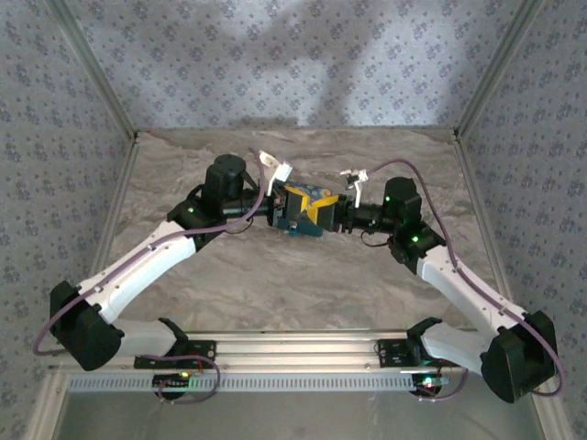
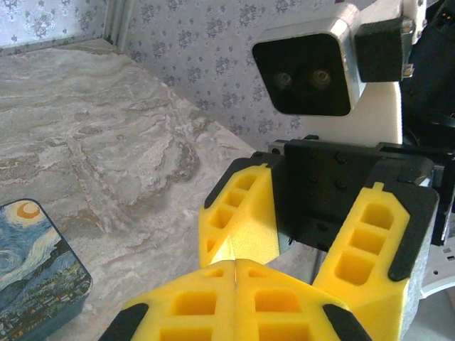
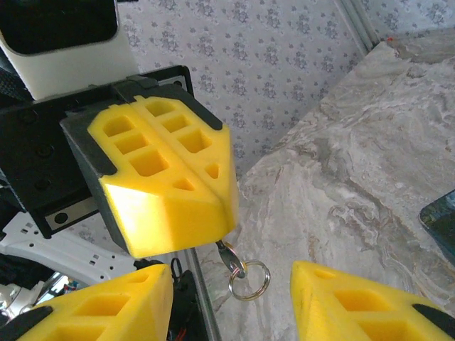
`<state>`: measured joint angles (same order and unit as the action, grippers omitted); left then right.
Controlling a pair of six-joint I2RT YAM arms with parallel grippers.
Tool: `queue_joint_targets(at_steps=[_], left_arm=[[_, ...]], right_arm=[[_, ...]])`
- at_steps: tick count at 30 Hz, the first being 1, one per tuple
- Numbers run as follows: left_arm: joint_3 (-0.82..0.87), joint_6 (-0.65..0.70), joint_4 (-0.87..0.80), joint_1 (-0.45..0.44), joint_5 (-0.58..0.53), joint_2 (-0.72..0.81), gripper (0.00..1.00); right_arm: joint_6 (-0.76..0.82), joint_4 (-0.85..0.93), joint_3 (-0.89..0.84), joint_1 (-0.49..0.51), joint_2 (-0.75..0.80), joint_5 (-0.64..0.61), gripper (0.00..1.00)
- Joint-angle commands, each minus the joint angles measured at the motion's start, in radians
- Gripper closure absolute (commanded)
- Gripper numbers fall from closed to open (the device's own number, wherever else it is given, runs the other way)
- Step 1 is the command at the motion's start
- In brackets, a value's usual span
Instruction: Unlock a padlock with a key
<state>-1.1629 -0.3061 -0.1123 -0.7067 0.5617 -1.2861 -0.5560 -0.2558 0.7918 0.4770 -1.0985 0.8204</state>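
Key [image 3: 227,253]: thin metal sliver poking out below the fingertips of the left pincer [image 3: 213,213], with a small split ring [image 3: 249,279] dangling from it. The left pincer is clamped flat together on the key, its foam fingers meeting with no gap. The rest of the key is buried in the foam. Since the ring end is the end that is out, the blade is probably the pinched part.

The right pincer [image 2: 295,245] faces it nose to nose, jaws spread wide and holding nothing, one finger on each side of the key. It looks set up for a handover or regrip, so the blade comes free to go into a lock.

Both wrists are raised off the tabletop [image 2: 106,142], likely so the ring hangs clear. The painted box [image 2: 35,270] sits on the tabletop just beside and below the pincers.

Padlock: cannot tell where it lies. Risk: the key is tiny and could twist or drop in a swap.
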Motion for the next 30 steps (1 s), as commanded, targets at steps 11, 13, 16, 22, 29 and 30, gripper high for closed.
queue_joint_targets(at_steps=[11,13,16,22,29,30], left_arm=[[-0.020,0.016,0.005,0.007,0.027,0.016,1.00],[-0.020,0.015,0.005,0.006,0.028,0.016,1.00],[-0.019,0.015,0.005,0.007,0.027,0.015,1.00],[-0.021,0.015,0.006,0.007,0.027,0.013,1.00],[-0.024,0.019,0.003,0.007,0.023,0.013,1.00],[-0.024,0.019,0.002,0.006,0.023,0.013,1.00]], right_arm=[[0.022,-0.022,0.045,0.018,-0.020,0.013,0.62],[0.022,-0.019,0.047,0.020,-0.023,0.013,0.65],[0.023,-0.014,0.049,0.022,-0.027,0.015,0.67],[0.028,-0.001,0.049,0.023,-0.028,0.013,0.77],[0.041,0.028,0.040,0.025,-0.020,0.005,0.83],[0.043,0.032,0.039,0.025,-0.018,0.005,0.84]])
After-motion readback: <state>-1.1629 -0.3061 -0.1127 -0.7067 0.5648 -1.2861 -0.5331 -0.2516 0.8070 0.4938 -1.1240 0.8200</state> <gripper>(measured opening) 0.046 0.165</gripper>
